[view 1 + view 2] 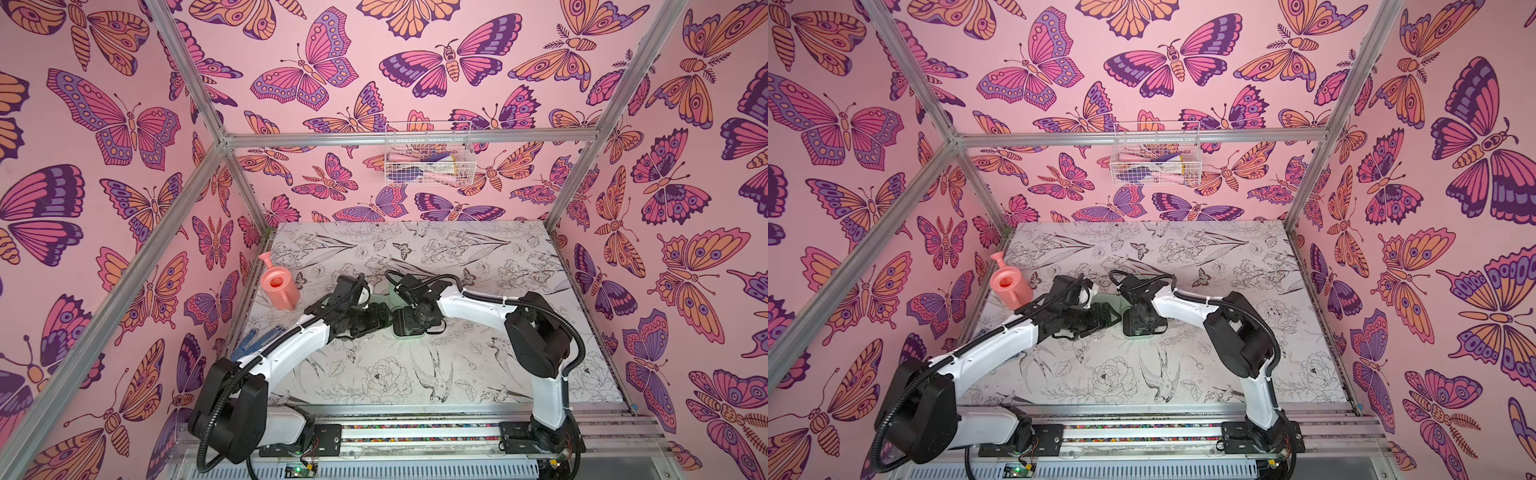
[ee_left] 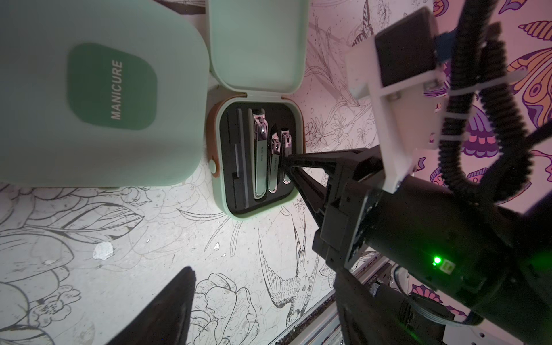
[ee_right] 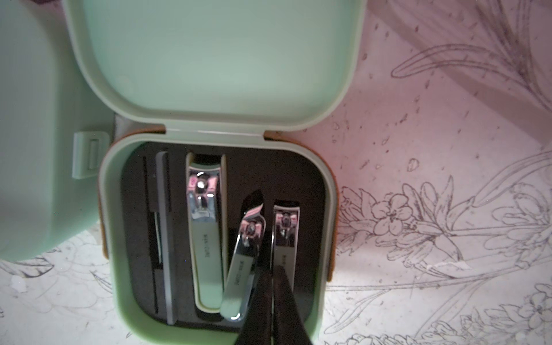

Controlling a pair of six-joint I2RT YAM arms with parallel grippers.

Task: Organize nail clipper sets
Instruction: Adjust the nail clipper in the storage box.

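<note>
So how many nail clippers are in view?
3, all in the open case: large clipper beside the file, middle clipper tilted, small clipper at the edge. The closed case may hide more.

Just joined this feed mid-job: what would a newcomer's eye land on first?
Pink butterfly-print walls enclose everything. Mid-table, the open mint-green manicure case holds three clippers, the middle clipper tilted, with the shut right gripper at the smallest clipper. A pink watering can stands far left.

Pink butterfly-print walls (image 1: 374, 62) enclosed the cell behind aluminium frame bars (image 1: 291, 141); well beyond the right gripper (image 2: 286, 161), a white wire basket (image 1: 430, 156) hung above the floral-sketch tabletop (image 1: 374, 374).
</note>
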